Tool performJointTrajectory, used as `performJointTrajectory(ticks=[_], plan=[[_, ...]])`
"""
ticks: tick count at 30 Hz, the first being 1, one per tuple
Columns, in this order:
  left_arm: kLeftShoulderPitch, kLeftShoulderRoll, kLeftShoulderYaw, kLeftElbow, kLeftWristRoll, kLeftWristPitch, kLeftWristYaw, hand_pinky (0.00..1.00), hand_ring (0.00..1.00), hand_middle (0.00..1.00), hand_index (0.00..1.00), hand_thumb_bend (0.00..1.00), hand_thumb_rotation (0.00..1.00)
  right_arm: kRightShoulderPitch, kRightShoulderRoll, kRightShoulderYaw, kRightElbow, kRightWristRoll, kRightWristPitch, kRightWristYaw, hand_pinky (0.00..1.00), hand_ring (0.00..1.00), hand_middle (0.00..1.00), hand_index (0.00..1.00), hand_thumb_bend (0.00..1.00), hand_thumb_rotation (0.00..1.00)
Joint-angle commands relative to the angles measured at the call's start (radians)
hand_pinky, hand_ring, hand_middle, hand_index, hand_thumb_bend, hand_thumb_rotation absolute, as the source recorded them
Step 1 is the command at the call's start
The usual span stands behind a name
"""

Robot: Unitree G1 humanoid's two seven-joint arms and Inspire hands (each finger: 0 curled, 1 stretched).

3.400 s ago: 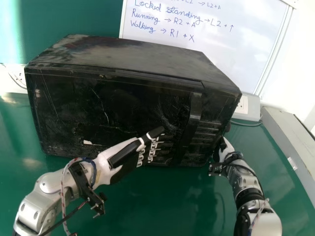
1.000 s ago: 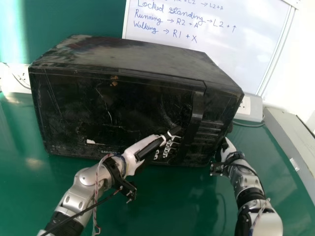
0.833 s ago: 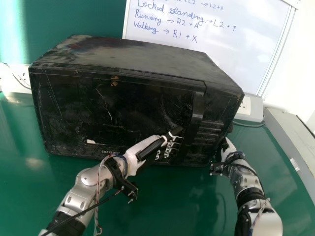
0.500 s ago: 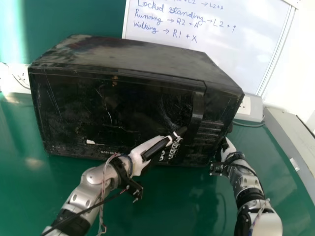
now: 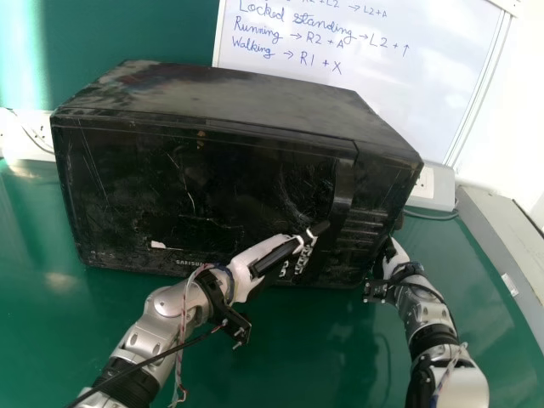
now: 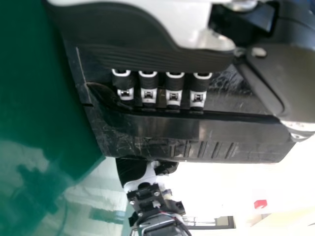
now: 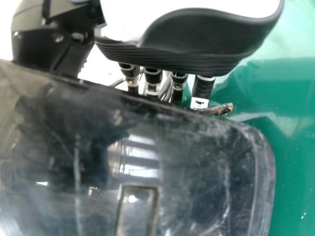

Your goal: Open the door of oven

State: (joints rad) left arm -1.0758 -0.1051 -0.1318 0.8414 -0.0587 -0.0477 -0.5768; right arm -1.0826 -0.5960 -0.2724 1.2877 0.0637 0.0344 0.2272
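Observation:
The black oven (image 5: 204,93) stands on the green table, its door (image 5: 127,187) closed. In the head view my left hand (image 5: 270,255) is before the door's lower right part, fingertips by the inner side of the vertical handle (image 5: 342,187). In the left wrist view the left hand (image 6: 173,91) has its fingers extended down to the handle (image 6: 197,127); contact is unclear. My right hand (image 5: 391,257) is at the oven's right side; in the right wrist view the right hand (image 7: 182,29) has its extended fingers partly hidden behind the oven's edge (image 7: 216,120).
A whiteboard (image 5: 365,68) stands behind the oven. White power sockets (image 5: 429,185) with a cable are at the oven's right rear, and another socket (image 5: 21,136) is at the left. A grey box-like ledge (image 5: 501,246) runs along the table's right side.
My left hand has moved right along the door's front toward the handle. The right hand keeps its place at the oven's side. The door has not moved.

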Motion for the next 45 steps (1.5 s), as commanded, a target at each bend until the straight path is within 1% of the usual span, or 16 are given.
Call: performJointTrajectory(ticks=[1, 3, 7, 13, 15, 17, 19, 23, 25, 28, 32, 37, 38, 40, 41, 45], plan=[[-0.031, -0.021, 0.004, 0.0, -0.006, 0.016, -0.006, 0.78, 0.95, 1.0, 1.0, 1.0, 0.62, 0.031, 0.046, 0.011, 0.029, -0.009, 0.034, 0.03, 0.59, 0.67, 0.82, 0.94, 0.68, 0.8], [-0.037, -0.018, 0.007, 0.0, -0.007, 0.029, -0.013, 0.74, 0.94, 1.0, 1.0, 1.0, 0.61, 0.033, 0.045, 0.004, 0.029, 0.002, 0.029, 0.047, 0.57, 0.67, 0.82, 0.91, 0.66, 0.8], [-0.039, -0.012, 0.004, -0.004, -0.003, 0.05, -0.025, 0.74, 0.93, 1.0, 1.0, 1.0, 0.6, 0.035, 0.042, 0.012, 0.027, -0.004, 0.018, 0.066, 0.63, 0.74, 0.83, 0.88, 0.64, 0.79], [-0.031, -0.011, 0.0, -0.03, -0.001, 0.077, -0.027, 0.66, 0.75, 0.9, 1.0, 1.0, 0.6, 0.037, 0.041, 0.032, 0.025, -0.023, 0.002, 0.077, 0.69, 0.75, 0.81, 0.84, 0.62, 0.83], [-0.028, -0.016, 0.007, -0.045, -0.009, 0.113, -0.017, 0.63, 0.7, 0.87, 0.99, 1.0, 0.58, 0.037, 0.041, 0.031, 0.027, -0.023, 0.002, 0.075, 0.69, 0.75, 0.8, 0.82, 0.61, 0.83], [-0.021, -0.02, 0.012, -0.069, -0.019, 0.144, -0.008, 0.59, 0.66, 0.82, 0.95, 0.96, 0.55, 0.033, 0.043, 0.027, 0.027, -0.02, 0.012, 0.059, 0.67, 0.74, 0.79, 0.83, 0.6, 0.82], [-0.01, -0.028, 0.02, -0.09, -0.03, 0.165, 0.002, 0.55, 0.61, 0.76, 0.85, 0.9, 0.5, 0.031, 0.044, 0.027, 0.024, -0.019, 0.017, 0.057, 0.63, 0.71, 0.77, 0.84, 0.61, 0.83], [0.001, -0.045, 0.034, -0.1, -0.048, 0.175, 0.032, 0.43, 0.5, 0.65, 0.66, 0.8, 0.37, 0.032, 0.049, 0.023, 0.022, -0.017, 0.016, 0.033, 0.63, 0.74, 0.85, 0.98, 0.66, 0.81], [0.004, -0.05, 0.035, -0.11, -0.051, 0.195, 0.065, 0.39, 0.47, 0.61, 0.63, 0.8, 0.31, 0.032, 0.051, 0.022, 0.019, -0.014, 0.013, 0.037, 0.63, 0.74, 0.86, 0.95, 0.68, 0.78], [0.011, -0.055, 0.035, -0.12, -0.053, 0.204, 0.096, 0.36, 0.44, 0.58, 0.61, 0.79, 0.24, 0.035, 0.052, 0.021, 0.017, -0.013, 0.006, 0.04, 0.64, 0.75, 0.84, 0.95, 0.66, 0.77], [0.016, -0.056, 0.039, -0.133, -0.066, 0.232, 0.102, 0.34, 0.41, 0.53, 0.56, 0.77, 0.18, 0.032, 0.046, 0.037, 0.019, -0.027, 0.011, 0.065, 0.64, 0.74, 0.81, 0.9, 0.66, 0.85], [0.025, -0.055, 0.043, -0.15, -0.09, 0.244, 0.084, 0.33, 0.39, 0.5, 0.53, 0.78, 0.07, 0.029, 0.046, 0.043, 0.02, -0.03, 0.013, 0.048, 0.66, 0.73, 0.77, 0.86, 0.63, 0.86], [0.027, -0.056, 0.042, -0.153, -0.092, 0.242, 0.086, 0.32, 0.38, 0.49, 0.51, 0.65, 0.06, 0.031, 0.046, 0.041, 0.022, -0.027, 0.011, 0.047, 0.66, 0.72, 0.76, 0.85, 0.64, 0.86], [0.031, -0.055, 0.036, -0.159, -0.089, 0.239, 0.09, 0.31, 0.38, 0.48, 0.51, 0.56, 0.02, 0.029, 0.048, 0.03, 0.024, -0.016, 0.018, 0.044, 0.62, 0.68, 0.75, 0.86, 0.65, 0.83], [0.034, -0.053, 0.031, -0.166, -0.086, 0.241, 0.092, 0.32, 0.39, 0.48, 0.5, 0.54, 0.01, 0.029, 0.049, 0.027, 0.024, -0.013, 0.02, 0.044, 0.6, 0.67, 0.76, 0.94, 0.65, 0.82], [0.044, -0.055, 0.028, -0.173, -0.09, 0.236, 0.092, 0.3, 0.38, 0.47, 0.5, 0.52, 0.0, 0.032, 0.052, 0.029, 0.024, -0.016, 0.012, 0.026, 0.57, 0.62, 0.75, 0.95, 0.68, 0.79]])
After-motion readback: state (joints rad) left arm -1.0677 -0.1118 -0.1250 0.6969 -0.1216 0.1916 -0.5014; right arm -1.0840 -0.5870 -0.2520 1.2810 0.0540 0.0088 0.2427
